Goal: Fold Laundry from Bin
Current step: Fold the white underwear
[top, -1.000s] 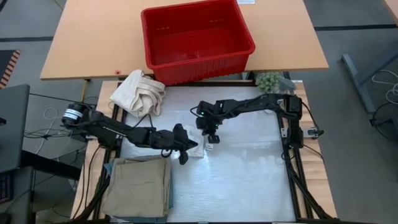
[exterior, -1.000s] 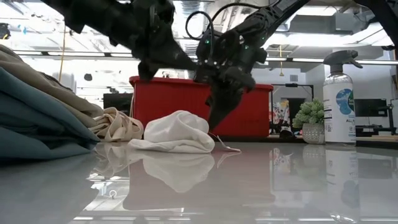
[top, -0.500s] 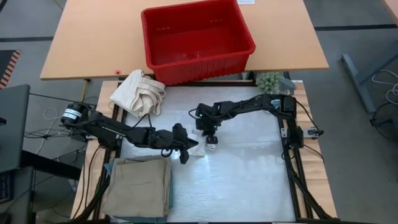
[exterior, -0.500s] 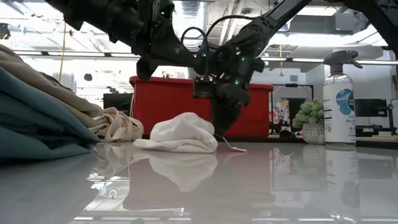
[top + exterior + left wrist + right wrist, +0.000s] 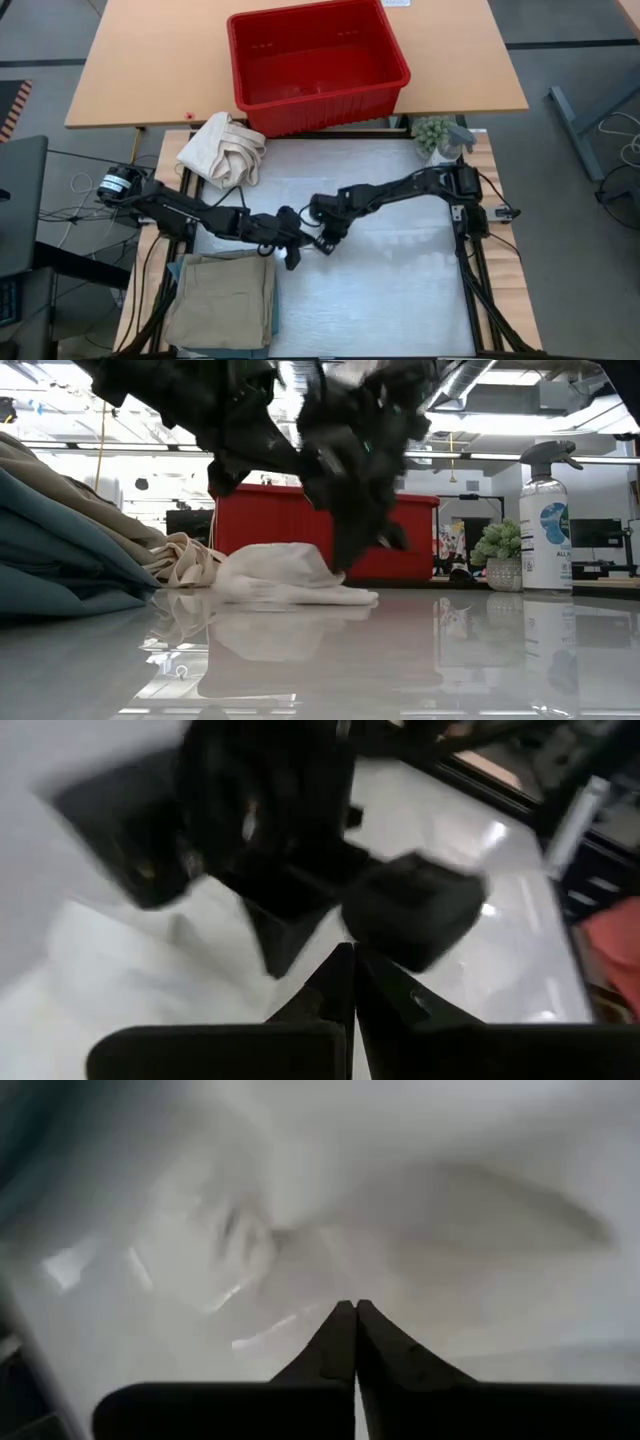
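Since a moment ago the right end effector (image 5: pixel 327 238) has dropped beside the left end effector (image 5: pixel 293 240), both pinched closed at the small white cloth (image 5: pixel 285 575), mid-table.

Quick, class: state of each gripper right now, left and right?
Left gripper: shut, beside the small white cloth; a grip on it cannot be told.
Right gripper: shut, down at the same cloth; a grip cannot be told.
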